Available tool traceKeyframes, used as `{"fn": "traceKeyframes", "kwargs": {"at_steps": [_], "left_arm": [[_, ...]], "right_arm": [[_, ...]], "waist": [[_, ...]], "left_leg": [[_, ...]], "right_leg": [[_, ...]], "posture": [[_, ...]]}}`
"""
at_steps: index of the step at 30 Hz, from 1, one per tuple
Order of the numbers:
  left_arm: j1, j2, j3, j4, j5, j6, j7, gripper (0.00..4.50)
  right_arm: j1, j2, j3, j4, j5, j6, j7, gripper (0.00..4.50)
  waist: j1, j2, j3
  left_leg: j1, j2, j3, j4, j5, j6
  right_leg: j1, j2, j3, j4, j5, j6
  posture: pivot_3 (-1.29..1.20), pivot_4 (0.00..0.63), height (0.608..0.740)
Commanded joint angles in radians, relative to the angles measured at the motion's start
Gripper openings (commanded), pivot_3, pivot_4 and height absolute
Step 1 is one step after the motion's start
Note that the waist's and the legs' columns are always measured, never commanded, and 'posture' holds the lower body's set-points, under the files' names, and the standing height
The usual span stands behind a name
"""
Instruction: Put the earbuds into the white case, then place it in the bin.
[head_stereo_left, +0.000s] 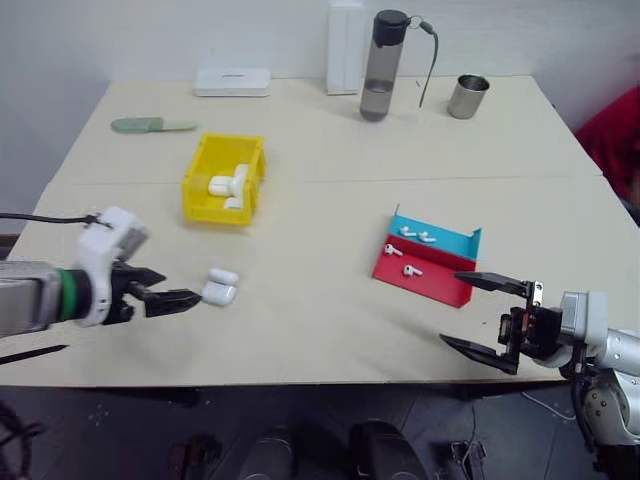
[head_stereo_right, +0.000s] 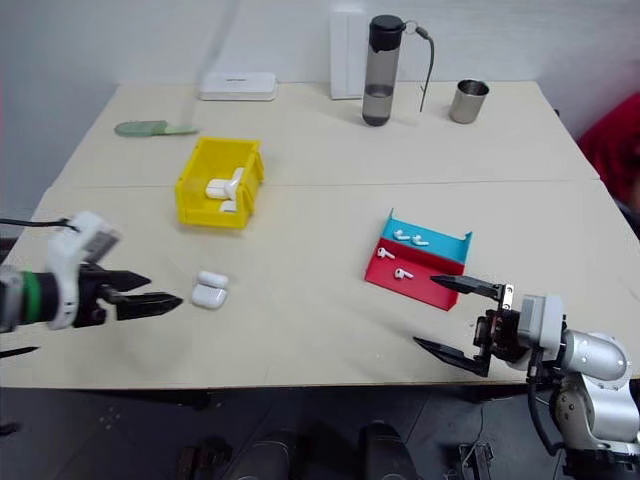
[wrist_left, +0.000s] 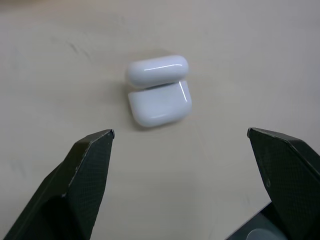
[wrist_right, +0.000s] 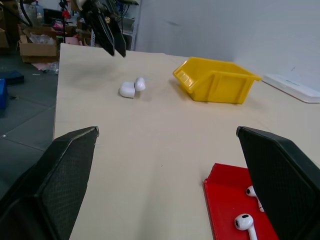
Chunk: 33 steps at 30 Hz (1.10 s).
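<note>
**Earbuds in the tray, case open on the table**

Earbuds (head_stereo_left: 413, 234) lie in the red and blue tray (head_stereo_left: 455, 290), two on the blue step and two on the red step. The white case (head_stereo_left: 219, 292) rests on the table (head_stereo_left: 320, 320) with its lid flipped open, in front of the yellow bin (head_stereo_left: 196, 185) and well apart from the tray. Some white cases already lie inside the bin.

My left gripper (head_stereo_left: 183, 299) hangs just beside the case, pointing at it, with both fingers spread wide and nothing between them. In my left wrist view the case (wrist_left: 160, 102) sits ahead of the gap between my fingers (wrist_left: 90, 165), not touching them.

My right gripper (head_stereo_left: 490, 320) hovers at the near edge of the table, close to the red step of the tray. Its jaws are also wide apart and hold nothing.

At the far side of the table stand a dark bottle (head_stereo_left: 383, 66) and a metal cup (head_stereo_left: 467, 96).
</note>
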Motion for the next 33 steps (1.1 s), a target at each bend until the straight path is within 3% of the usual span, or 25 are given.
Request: {"fn": "traceKeyframes", "kwargs": {"at_steps": [1,14,22,25,28,33], "left_arm": [[-0.068,-0.038,-0.079,0.044,0.013,0.002,0.080,4.49],[-0.122,-0.230,-0.273,0.114,0.193,-0.054,0.228,4.49],[-0.114,-0.254,-0.312,0.127,0.250,-0.089,0.219,4.49],[-0.106,-0.258,-0.321,0.135,0.270,-0.106,0.219,3.88],[-0.102,-0.258,-0.332,0.143,0.279,-0.112,0.204,2.88],[-0.076,-0.224,-0.316,0.141,0.278,-0.152,0.154,2.75]], "right_arm": [[0.028,0.016,0.007,-0.064,-0.001,-0.015,-0.022,4.50],[0.035,0.026,0.075,-0.231,-0.046,0.068,-0.202,4.50],[0.036,0.016,0.070,-0.251,-0.042,0.084,-0.224,4.50],[0.038,0.013,0.063,-0.254,-0.038,0.088,-0.224,4.50],[0.037,0.013,0.060,-0.253,-0.035,0.089,-0.224,4.50],[0.031,0.015,0.064,-0.245,-0.040,0.088,-0.225,4.50]], "waist": [[0.006,0.000,0.000],[0.011,0.001,0.000],[0.032,0.002,-0.001],[0.031,0.002,-0.001],[0.032,0.002,-0.002],[0.031,0.003,-0.002]], "left_leg": [[0.000,0.000,0.000,0.001,0.000,0.000],[-0.001,-0.001,0.000,0.005,0.000,0.000],[0.000,-0.001,-0.001,0.008,0.000,-0.001],[0.000,-0.001,-0.001,0.008,0.000,-0.001],[0.000,-0.001,-0.001,0.008,0.000,-0.001],[0.000,-0.001,-0.001,0.008,0.000,-0.001]], "right_leg": [[0.000,0.000,0.000,0.000,0.000,0.000],[0.000,0.000,0.001,0.000,0.000,0.000],[0.002,0.000,0.001,0.001,0.000,0.000],[0.002,0.000,0.002,0.001,0.000,0.000],[0.002,0.000,0.002,0.001,0.000,0.000],[0.003,0.000,0.002,0.001,0.000,0.000]], "posture": [[0.00,0.150,0.740],[0.00,0.150,0.740],[0.00,0.150,0.740],[0.00,0.150,0.740],[0.00,0.150,0.740],[0.00,0.150,0.740]]}}
